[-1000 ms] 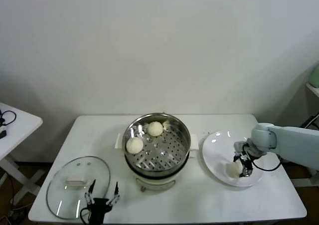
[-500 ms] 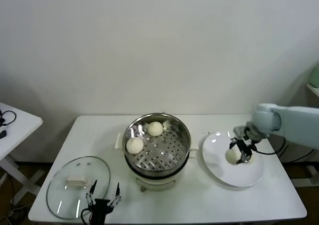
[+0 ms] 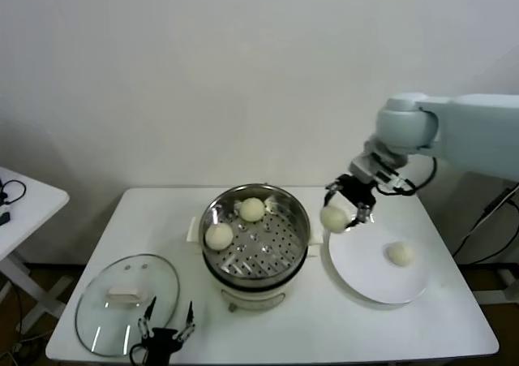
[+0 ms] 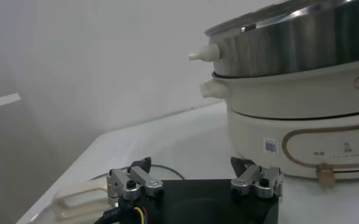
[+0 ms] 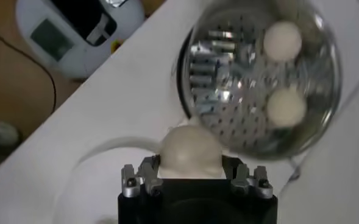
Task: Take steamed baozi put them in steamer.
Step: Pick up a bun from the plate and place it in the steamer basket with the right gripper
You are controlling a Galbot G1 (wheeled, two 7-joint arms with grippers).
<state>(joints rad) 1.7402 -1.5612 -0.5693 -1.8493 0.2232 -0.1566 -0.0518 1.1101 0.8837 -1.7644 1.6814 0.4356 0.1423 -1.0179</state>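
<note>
2 baozi (image 3: pixel 219 236) lie in the steamer (image 3: pixel 298 220); the right gripper (image 3: pixel 345 213) pinches a 3rd at its 3 o'clock rim (airborne); 1 waits on the plate (image 3: pixel 357 278); left gripper (image 3: pixel 166 327) spread, idle.

A white table (image 3: pixel 340 317) stands before a plain pale wall (image 3: pixel 243 74). A round glass lid (image 3: pixel 127 301) with a white handle lies flat at its near left. A flat white plate (image 3: pixel 365 273) lies on its right side. Another white table (image 3: pixel 24 200) shows at far left, with a black cable (image 3: pixel 10 194) on it.
</note>
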